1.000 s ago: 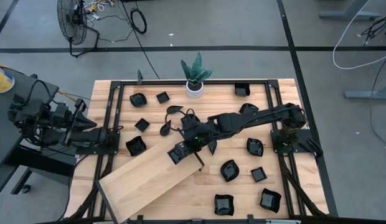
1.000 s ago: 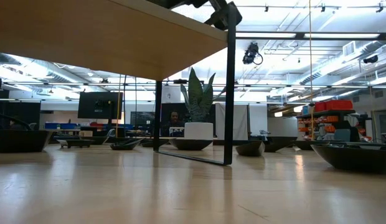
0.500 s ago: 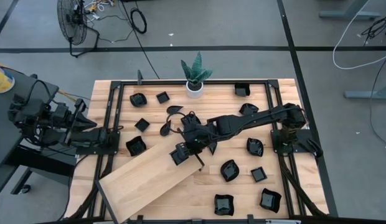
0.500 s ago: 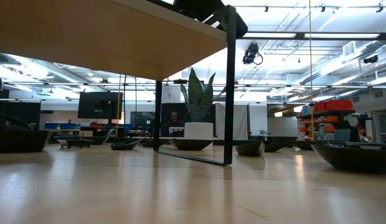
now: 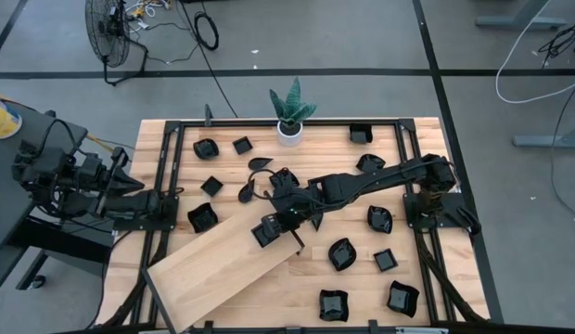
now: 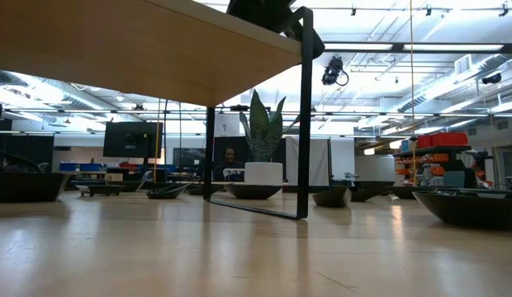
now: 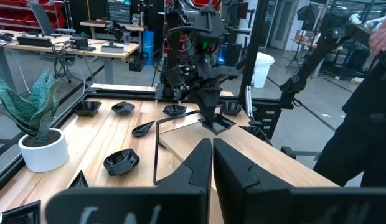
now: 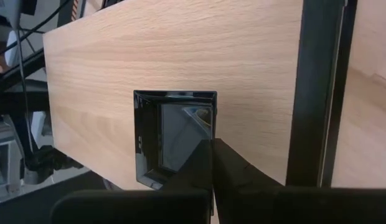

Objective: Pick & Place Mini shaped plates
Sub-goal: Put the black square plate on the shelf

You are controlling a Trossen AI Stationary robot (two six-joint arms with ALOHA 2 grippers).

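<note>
Right claw (image 5: 269, 228), fingers together, clamps the rim of a glossy black square plate (image 8: 171, 134) over the raised end of the pale wood-grain board (image 5: 223, 264). Left claw (image 5: 173, 194), fingers together and empty, waits at the tabletop's left edge. Other black plates (image 5: 341, 253) are scattered across the tabletop.

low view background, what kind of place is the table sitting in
Probably a robotics lab or open workshop. The low view shows a high ceiling with exposed lighting tracks and a wall monitor; the left wrist view shows workbenches loaded with cables and gear.
</note>
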